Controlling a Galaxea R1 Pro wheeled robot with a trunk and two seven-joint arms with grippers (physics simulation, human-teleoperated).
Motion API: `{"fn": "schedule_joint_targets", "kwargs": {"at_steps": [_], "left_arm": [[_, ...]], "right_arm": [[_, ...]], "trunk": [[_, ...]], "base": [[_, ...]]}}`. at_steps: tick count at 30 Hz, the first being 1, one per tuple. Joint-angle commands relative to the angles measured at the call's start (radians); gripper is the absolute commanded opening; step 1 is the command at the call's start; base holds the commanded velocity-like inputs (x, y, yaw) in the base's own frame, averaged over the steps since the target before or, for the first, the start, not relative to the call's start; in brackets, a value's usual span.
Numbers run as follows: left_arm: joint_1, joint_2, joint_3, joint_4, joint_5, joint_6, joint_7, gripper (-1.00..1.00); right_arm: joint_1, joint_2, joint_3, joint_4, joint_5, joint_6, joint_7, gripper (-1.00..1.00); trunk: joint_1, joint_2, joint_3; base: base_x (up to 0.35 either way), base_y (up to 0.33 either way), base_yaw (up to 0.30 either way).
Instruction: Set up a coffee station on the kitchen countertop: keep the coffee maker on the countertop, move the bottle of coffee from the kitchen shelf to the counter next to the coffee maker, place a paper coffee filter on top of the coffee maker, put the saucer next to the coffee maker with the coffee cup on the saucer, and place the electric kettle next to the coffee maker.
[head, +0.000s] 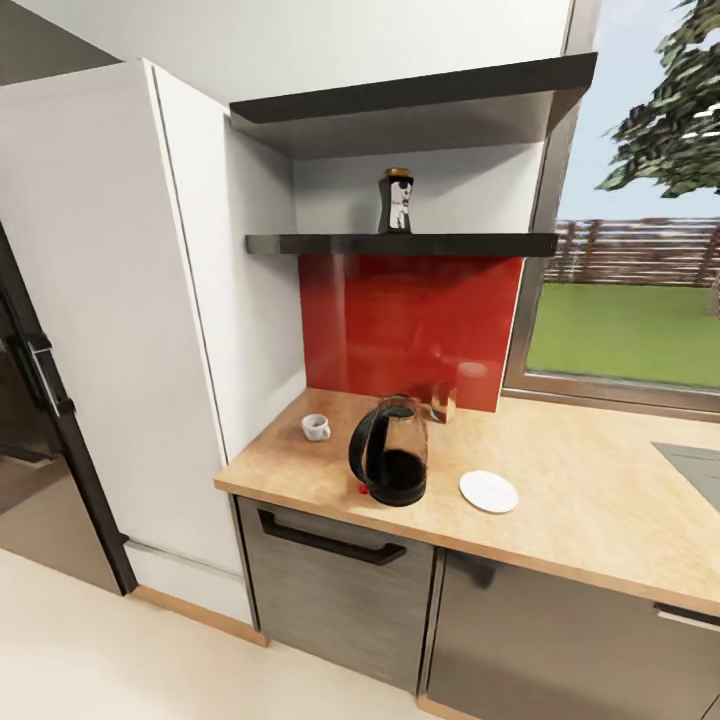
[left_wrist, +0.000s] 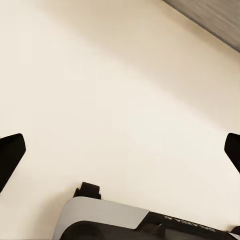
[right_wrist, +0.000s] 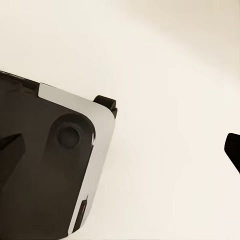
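- The left gripper (left_wrist: 120, 150) hangs over pale floor with its two dark fingertips (left_wrist: 11, 152) spread wide at the frame edges and nothing between them; part of the robot's own grey-and-black base sits below it.
- The right gripper (right_wrist: 122, 150) is likewise spread wide and empty, pointing down at the floor beside the robot's base (right_wrist: 50, 165), a carried posture that suits driving up rather than reaching, I'd judge.
- On the countertop (head: 600, 500) stand one electric kettle (head: 390, 452), one coffee cup (head: 316, 427) well to its left near the wall, and one saucer (head: 488, 491) just to its right (cup and saucer are apart, so that pairing is not yet done).
- One bottle of coffee (head: 397, 201) stands upright on the dark kitchen shelf (head: 400, 243), above the red backsplash (head: 410, 320).
- A small object (head: 443, 401) behind the kettle may be a glass; the render is too blurred to say.
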Motion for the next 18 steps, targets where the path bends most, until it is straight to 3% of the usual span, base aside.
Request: {"fn": "schedule_joint_targets", "kwargs": {"at_steps": [1, 18], "left_arm": [[0.0, -0.001, 0.004, -0.001, 0.008, 0.0, -0.006, 1.0], [0.0, -0.001, 0.004, -0.001, 0.008, 0.0, -0.006, 1.0]], "right_arm": [[-0.001, 0.0, -0.009, 0.0, 0.01, -0.003, 0.004, 1.0], [-0.001, 0.0, -0.009, 0.0, 0.01, -0.003, 0.007, 1.0]], "trunk": [[0.0, -0.001, -0.001], [0.0, -0.001, 0.001]], "base": [[0.109, 0.182, -0.133], [0.023, 0.038, -0.226]]}}
